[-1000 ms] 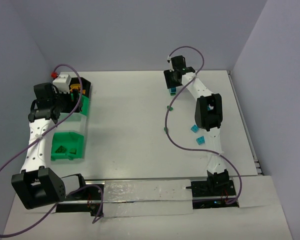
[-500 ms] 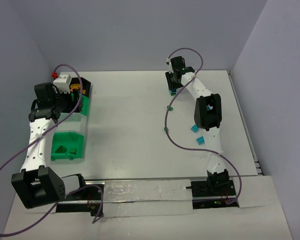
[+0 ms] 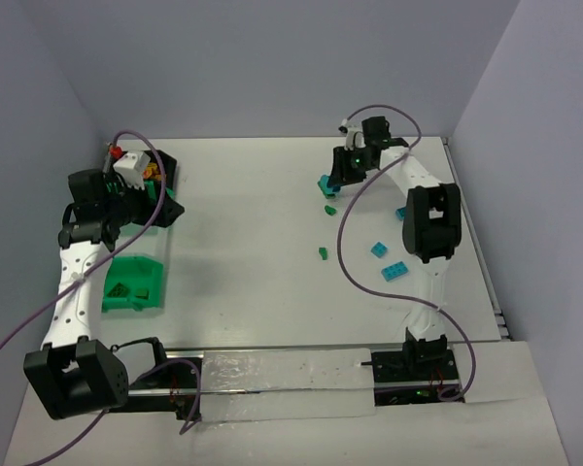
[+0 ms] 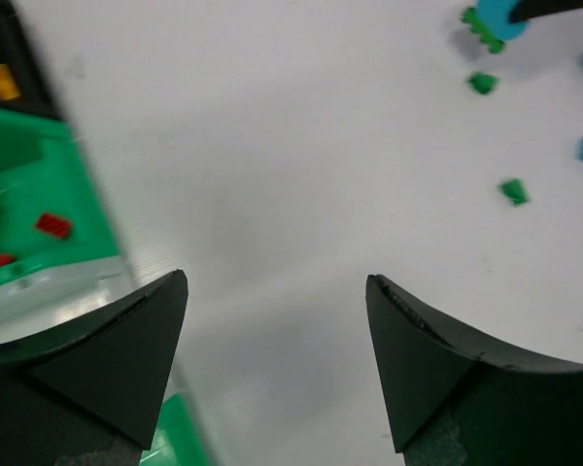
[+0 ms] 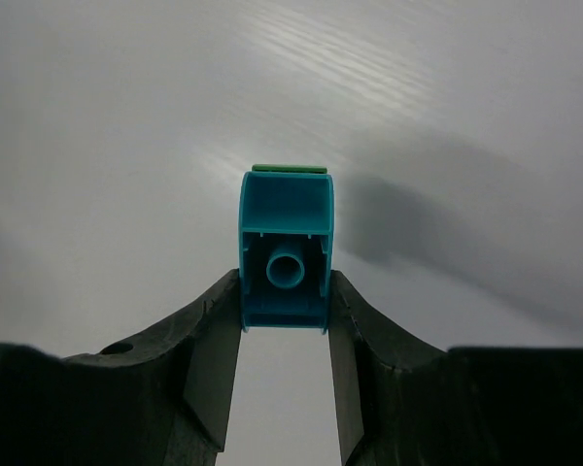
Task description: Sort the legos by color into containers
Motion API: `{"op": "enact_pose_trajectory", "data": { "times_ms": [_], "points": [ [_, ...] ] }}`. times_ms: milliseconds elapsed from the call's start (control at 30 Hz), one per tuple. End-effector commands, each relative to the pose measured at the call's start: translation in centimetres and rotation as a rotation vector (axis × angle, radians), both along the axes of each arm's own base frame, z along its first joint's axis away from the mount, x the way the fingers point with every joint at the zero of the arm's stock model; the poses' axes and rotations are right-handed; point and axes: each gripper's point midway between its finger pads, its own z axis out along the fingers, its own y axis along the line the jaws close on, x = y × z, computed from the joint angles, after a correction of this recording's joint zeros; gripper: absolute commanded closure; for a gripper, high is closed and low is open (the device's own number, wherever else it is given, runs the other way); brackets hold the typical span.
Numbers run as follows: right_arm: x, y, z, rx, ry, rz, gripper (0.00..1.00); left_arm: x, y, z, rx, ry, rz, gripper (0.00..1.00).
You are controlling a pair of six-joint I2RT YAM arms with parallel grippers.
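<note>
My right gripper [image 3: 332, 181] is shut on a teal brick [image 5: 285, 248] at the far middle of the table; a green piece [image 5: 290, 168] sticks to the brick's far end. The held brick also shows in the top view [image 3: 325, 184]. Loose on the table are two green bricks [image 3: 330, 207] [image 3: 323, 253] and three teal bricks [image 3: 378, 249] [image 3: 394, 272]. My left gripper [image 4: 277, 291] is open and empty, just right of the bins. A green bin [image 4: 49, 184] holds red bricks [image 4: 52, 225]. The black bin [image 3: 163, 171] holds orange bricks.
Another green bin [image 3: 132, 282] with green bricks stands nearest me on the left. My left arm covers part of the bin row. Purple cables loop over both arms. Walls close the table at the back and sides.
My right wrist has turned with the teal brick in its jaws. My left gripper has turned from over the bins towards the middle of the table.
</note>
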Motion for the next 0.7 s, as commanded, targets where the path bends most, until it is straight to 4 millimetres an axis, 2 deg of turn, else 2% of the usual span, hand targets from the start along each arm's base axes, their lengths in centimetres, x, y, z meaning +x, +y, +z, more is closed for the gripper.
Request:
{"op": "enact_pose_trajectory", "data": {
  "times_ms": [0,67,100,133,167,233,267,300,333,367,467,600,667],
  "points": [
    [-3.8,5.4,17.0,0.386,-0.291,0.312,1.00,-2.9,-5.7,5.1,-0.232,-0.136,-0.295,0.15],
    [-6.1,6.8,18.8,0.460,-0.275,0.393,1.00,-3.3,-6.7,6.2,-0.302,-0.151,-0.347,0.14],
    [-7.9,7.8,19.7,0.513,-0.251,0.449,1.00,-3.9,-7.5,6.7,-0.358,-0.133,-0.379,0.13],
    [-8.5,8.4,20.5,0.524,-0.258,0.465,1.00,-4.3,-7.9,6.5,-0.375,-0.121,-0.402,0.12],
    [-10.6,9.7,21.4,0.581,-0.231,0.512,1.00,-4.7,-8.5,7.0,-0.421,-0.116,-0.428,0.11],
    [-12.6,10.9,22.1,0.632,-0.209,0.557,1.00,-5.1,-9.3,7.7,-0.463,-0.112,-0.461,0.11],
    [-14.0,11.5,21.3,0.660,-0.164,0.571,1.00,-5.4,-10.1,8.3,-0.489,-0.114,-0.485,0.11],
    [-14.7,12.2,21.7,0.676,-0.172,0.585,1.00,-5.6,-10.6,8.7,-0.502,-0.114,-0.500,0.11],
    [-16.3,13.3,23.4,0.717,-0.196,0.631,1.00,-6.1,-11.4,8.7,-0.517,-0.102,-0.529,0.11],
    [-17.3,13.7,22.8,0.739,-0.164,0.635,1.00,-6.4,-11.9,9.0,-0.539,-0.085,-0.536,0.11],
    [-19.7,15.4,25.3,0.822,-0.176,0.697,1.00,-7.3,-13.4,9.4,-0.569,-0.076,-0.588,0.13],
    [-21.7,16.3,27.0,0.887,-0.164,0.755,1.00,-8.1,-14.4,9.5,-0.594,-0.064,-0.641,0.13],
    [-22.5,16.5,27.1,0.910,-0.145,0.777,1.00,-8.4,-14.9,9.3,-0.600,-0.054,-0.662,0.13]
  ]
}}
